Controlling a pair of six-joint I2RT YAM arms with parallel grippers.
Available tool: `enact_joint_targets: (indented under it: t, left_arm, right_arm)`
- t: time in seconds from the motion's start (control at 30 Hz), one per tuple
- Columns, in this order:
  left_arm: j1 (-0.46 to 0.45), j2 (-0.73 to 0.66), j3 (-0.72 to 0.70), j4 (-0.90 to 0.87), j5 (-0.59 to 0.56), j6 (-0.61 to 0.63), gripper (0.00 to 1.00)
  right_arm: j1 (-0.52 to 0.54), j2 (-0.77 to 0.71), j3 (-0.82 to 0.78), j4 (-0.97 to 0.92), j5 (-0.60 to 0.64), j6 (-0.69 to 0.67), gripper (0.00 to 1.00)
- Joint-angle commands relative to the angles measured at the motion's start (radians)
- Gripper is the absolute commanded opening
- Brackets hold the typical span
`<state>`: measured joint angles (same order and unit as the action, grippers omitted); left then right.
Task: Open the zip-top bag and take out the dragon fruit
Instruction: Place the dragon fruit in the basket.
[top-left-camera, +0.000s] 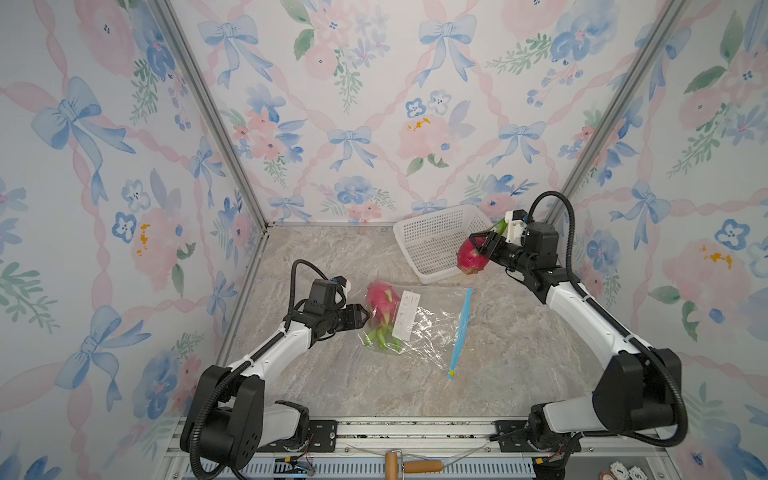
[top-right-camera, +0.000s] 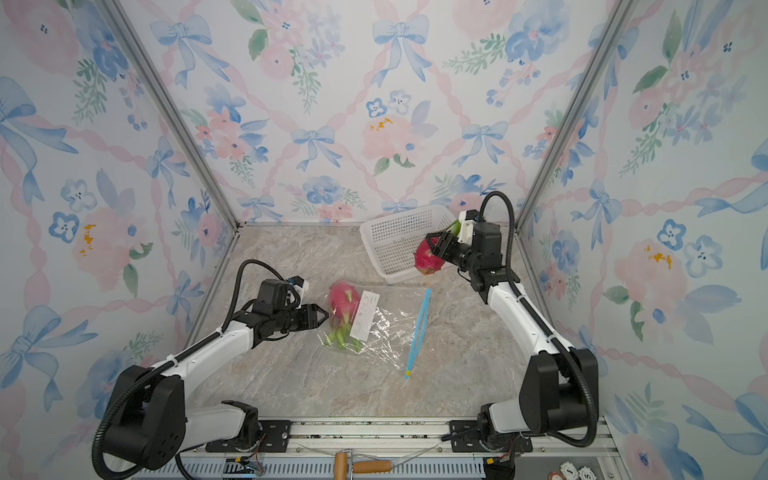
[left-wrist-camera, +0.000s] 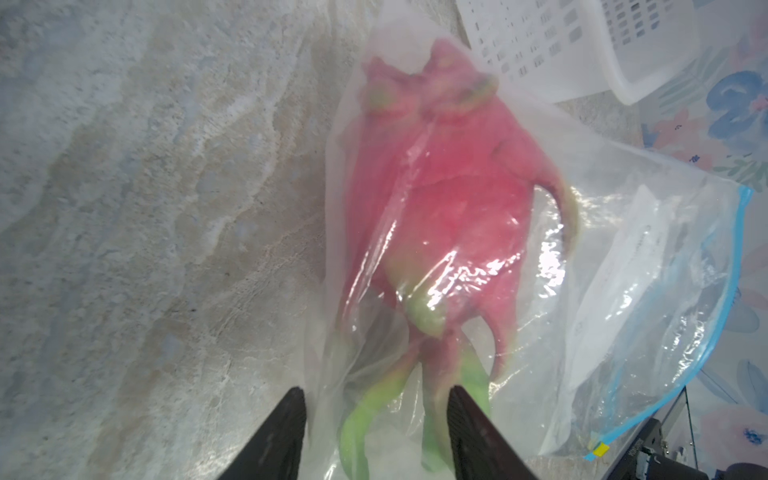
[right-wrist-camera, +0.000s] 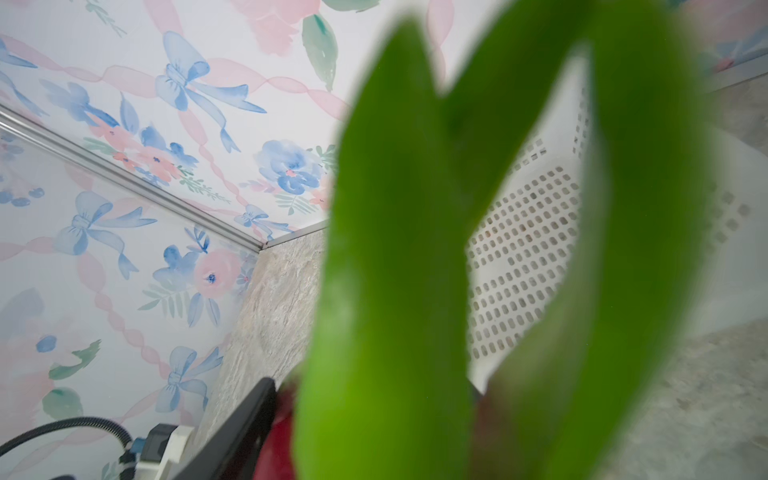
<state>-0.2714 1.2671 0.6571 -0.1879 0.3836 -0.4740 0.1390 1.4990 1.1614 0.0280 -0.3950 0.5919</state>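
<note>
Marble tabletop (top-left-camera: 332, 382): right gripper (top-left-camera: 478, 246) clamps one dragon fruit (top-left-camera: 467, 261) beyond the zip-top bag (top-left-camera: 432, 328); left gripper (top-left-camera: 365, 318) gapes empty at its closed end. Unpinned, bag and second fruit (top-left-camera: 380, 303) may slide.

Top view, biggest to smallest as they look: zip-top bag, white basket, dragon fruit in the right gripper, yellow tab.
1. zip-top bag and white basket: about alike, so unranked.
2. dragon fruit in the right gripper.
3. yellow tab.
</note>
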Motion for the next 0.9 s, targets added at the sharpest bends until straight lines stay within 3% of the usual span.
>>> enact_joint_targets:
  t: [0.0, 0.17, 0.2, 0.37, 0.43, 0.63, 0.87]
  left_arm:
    - [-0.007, -0.042, -0.007, 0.002, 0.038, 0.007, 0.66]
    - [-0.012, -0.103, -0.024, 0.002, 0.073, 0.002, 0.7]
    - [-0.014, -0.114, -0.028, 0.003, 0.079, 0.001, 0.78]
    - [-0.013, -0.182, -0.059, 0.002, 0.083, 0.006, 0.8]
    - [-0.01, -0.211, -0.068, 0.002, 0.085, 0.006, 0.85]
    - [-0.007, -0.292, -0.098, 0.003, 0.086, 0.013, 0.86]
    - [0.005, -0.364, -0.156, 0.035, 0.079, -0.024, 0.93]
  right_arm:
    - [0.012, 0.14, 0.132, 0.05, -0.003, -0.004, 0.63]
    - [0.039, 0.382, 0.342, 0.036, 0.004, -0.022, 0.64]
    - [0.048, 0.429, 0.384, 0.027, 0.007, -0.03, 0.64]
    - [0.094, 0.625, 0.586, -0.06, 0.031, -0.096, 0.65]
    - [0.116, 0.699, 0.675, -0.112, 0.039, -0.134, 0.65]
    - [0.161, 0.864, 0.886, -0.268, 0.049, -0.198, 0.66]
    - [0.175, 0.954, 0.985, -0.366, 0.089, -0.211, 0.7]
